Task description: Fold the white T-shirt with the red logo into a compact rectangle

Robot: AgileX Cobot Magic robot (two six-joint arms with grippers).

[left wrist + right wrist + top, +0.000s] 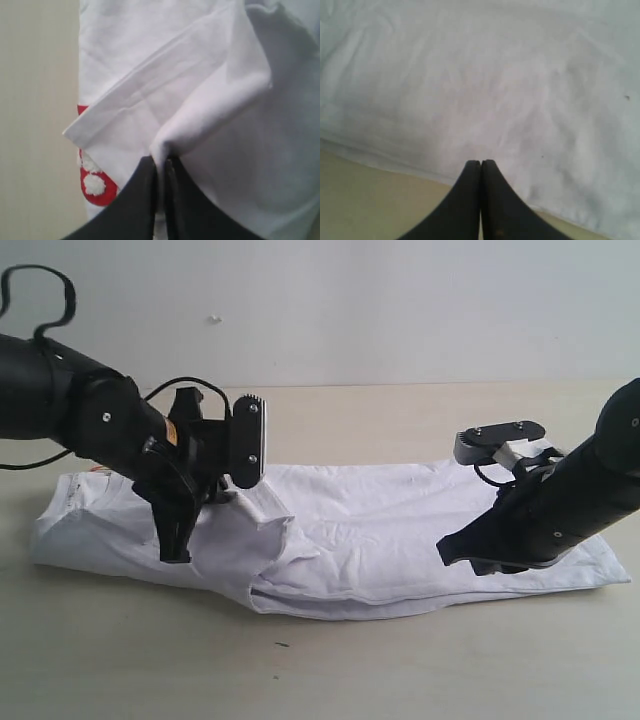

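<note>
White T-shirt (400, 530), thin creased cotton, left pincer (161, 162) pinching a fold, right pincer (480, 164) clenched.

white T-shirt (400, 530) folded into long rumpled strip, 1 fold lifted, red logo (98, 191) peeking under hem

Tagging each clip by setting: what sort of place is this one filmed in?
Probably a robotics lab bench, not a home: bare beige tabletop, plain pale wall behind, and a black left arm and right arm working one white T-shirt.
</note>
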